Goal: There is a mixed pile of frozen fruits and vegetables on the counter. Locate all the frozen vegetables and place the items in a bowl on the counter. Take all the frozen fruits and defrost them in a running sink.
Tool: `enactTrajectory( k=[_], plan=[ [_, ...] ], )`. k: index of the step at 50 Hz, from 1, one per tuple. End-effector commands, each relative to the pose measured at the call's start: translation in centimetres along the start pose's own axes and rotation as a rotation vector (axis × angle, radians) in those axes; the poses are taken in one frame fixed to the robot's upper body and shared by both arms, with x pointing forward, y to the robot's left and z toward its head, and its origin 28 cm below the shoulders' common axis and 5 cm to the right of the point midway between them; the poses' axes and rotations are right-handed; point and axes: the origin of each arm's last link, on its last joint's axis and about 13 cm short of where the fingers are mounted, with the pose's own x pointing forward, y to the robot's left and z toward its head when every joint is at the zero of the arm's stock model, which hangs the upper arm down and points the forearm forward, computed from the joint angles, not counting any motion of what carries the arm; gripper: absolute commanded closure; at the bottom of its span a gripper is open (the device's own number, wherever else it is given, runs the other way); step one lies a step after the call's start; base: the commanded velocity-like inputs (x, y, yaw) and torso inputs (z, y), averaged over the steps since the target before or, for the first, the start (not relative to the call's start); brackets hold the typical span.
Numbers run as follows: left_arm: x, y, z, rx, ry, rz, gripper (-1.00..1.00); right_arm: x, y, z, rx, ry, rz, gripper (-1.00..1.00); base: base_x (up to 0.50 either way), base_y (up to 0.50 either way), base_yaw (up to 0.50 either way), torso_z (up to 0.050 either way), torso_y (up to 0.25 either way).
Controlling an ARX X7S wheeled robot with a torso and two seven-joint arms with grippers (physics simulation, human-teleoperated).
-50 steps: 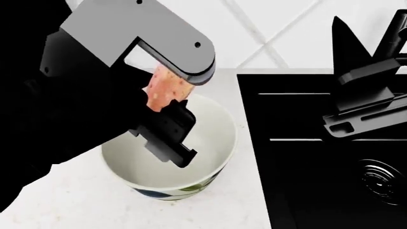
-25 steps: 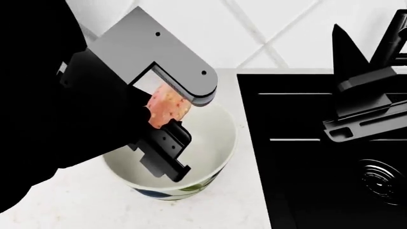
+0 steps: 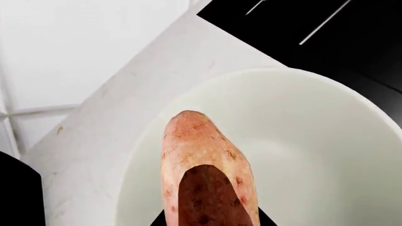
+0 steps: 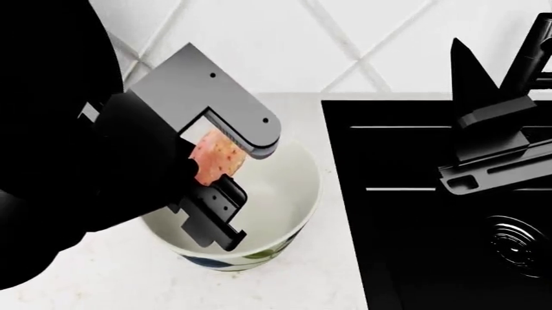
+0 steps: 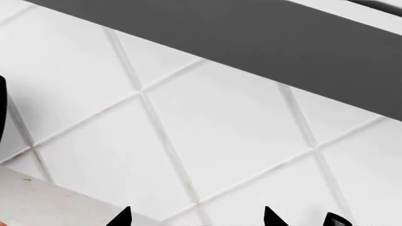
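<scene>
The surface (image 4: pixel 328 284) is a white, faintly marbled stone top that runs from the near edge back to a wall of white tiles (image 4: pixel 388 39) laid on the diagonal with pale grout lines. Set into it on the right side of the head view is the sink (image 4: pixel 414 258), a matte black rectangular basin with a round ringed drain (image 4: pixel 521 245) low in its far right corner and a black tap (image 4: pixel 533 45) rising at the back edge.

Just beside the sink's left rim stands the white bowl (image 4: pixel 298 213), plain inside, with blue and green leaf painting showing near its base. The left claw (image 4: pixel 226 184) hangs over the bowl with its fingers closed on the sweet potato (image 4: pixel 216 158), a pinkish-orange speckled root held between a grey upper finger and a black lower one. In the left wrist view the sweet potato (image 3: pixel 204 169) points its tapered end over the bowl (image 3: pixel 314 141), whose white inside fills most of that picture, with a strip of surface (image 3: pixel 125 108), wall tile and a corner of the black sink (image 3: pixel 326 28) beyond.

The right claw (image 4: pixel 496 145) hovers above the sink basin, well apart from the bowl; I cannot tell how wide it stands. The right wrist view shows mainly diagonal wall tiles (image 5: pixel 207 132) under a dark grey band, with black fingertips (image 5: pixel 270 216) at the picture's edge.
</scene>
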Motion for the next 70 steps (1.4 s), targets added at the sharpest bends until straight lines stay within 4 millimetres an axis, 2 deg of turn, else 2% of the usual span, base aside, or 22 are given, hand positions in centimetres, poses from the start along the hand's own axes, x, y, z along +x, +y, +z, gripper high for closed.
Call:
enactTrajectory(
  k=[1, 12, 13, 36, 45, 52, 57, 63, 70],
  plan=[
    [0.2, 0.0, 0.0, -0.008, -0.002, 0.004, 1.00, 0.0, -0.1, -0.2, 0.003, 0.003, -0.003, -1.00, 0.00, 0.00, 0.00, 0.000, 0.000],
    [0.2, 0.1, 0.1, -0.009, -0.015, 0.010, 1.00, -0.1, -0.1, -0.3, 0.005, 0.005, -0.005, -1.00, 0.00, 0.00, 0.00, 0.000, 0.000],
    [0.2, 0.1, 0.1, -0.010, -0.015, 0.012, -1.00, -0.1, -0.1, -0.3, 0.005, 0.006, -0.005, -1.00, 0.00, 0.00, 0.00, 0.000, 0.000],
    [-0.4, 0.5, 0.3, -0.016, -0.042, 0.050, -1.00, -0.1, -0.2, -0.4, 0.010, 0.009, -0.010, -1.00, 0.00, 0.00, 0.00, 0.000, 0.000],
    [-2.4, 0.8, 0.7, -0.040, -0.156, 0.106, -1.00, -0.3, -0.1, -0.2, 0.010, 0.005, -0.007, -1.00, 0.00, 0.00, 0.00, 0.000, 0.001],
    [-5.8, 1.3, 0.0, -0.121, -0.330, 0.209, -1.00, -0.4, -0.1, -0.1, 0.012, -0.002, -0.005, -1.00, 0.00, 0.00, 0.00, 0.000, 0.000],
    [-7.3, 1.1, -1.3, -0.161, -0.408, 0.255, -1.00, -0.4, 0.1, -0.1, 0.011, -0.002, -0.001, -1.00, -0.34, 0.00, 0.00, 0.000, 0.000],
    [-7.8, 1.1, -2.6, -0.208, -0.455, 0.280, -1.00, -0.5, 0.1, 0.1, 0.007, -0.002, -0.004, -1.00, -0.50, 0.00, 0.00, 0.000, 0.000],
    [-7.7, 0.9, -2.9, -0.218, -0.467, 0.284, -1.00, -0.5, 0.1, 0.2, -0.001, -0.002, -0.008, -1.00, -0.50, 0.00, 0.00, 0.000, 0.000]
  ],
)
